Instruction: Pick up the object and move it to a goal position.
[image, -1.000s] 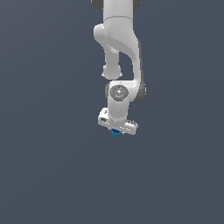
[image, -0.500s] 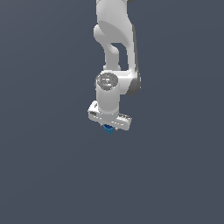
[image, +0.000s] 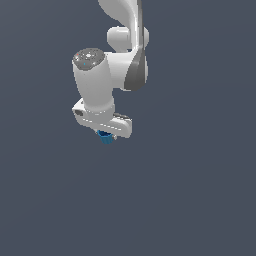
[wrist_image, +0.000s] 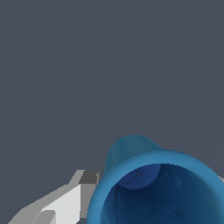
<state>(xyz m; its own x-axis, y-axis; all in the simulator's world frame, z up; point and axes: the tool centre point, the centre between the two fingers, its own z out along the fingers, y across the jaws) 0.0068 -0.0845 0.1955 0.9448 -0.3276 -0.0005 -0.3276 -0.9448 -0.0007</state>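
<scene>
Much of the grasp stays out of sight.

In the exterior view the blue cup (image: 105, 137) shows only as a small stub under the white gripper (image: 106, 136); part of its rim and most of the fingers are covered by the hand's body, and the arm (image: 122, 10) runs off the top edge. In the wrist view the cup (wrist_image: 157, 183) is cut by the bottom edge, and one finger (wrist_image: 65, 203) shows at lower left, also cropped, with only a sliver of the other at the right edge.

One white robot arm (image: 107, 75) is in sight, with one gripper (image: 106, 135) at its end. There is one small blue cup (image: 105, 137), filling much of the wrist view (wrist_image: 157, 188). One grey finger (wrist_image: 65, 203) shows beside it, with a sliver of the other.
</scene>
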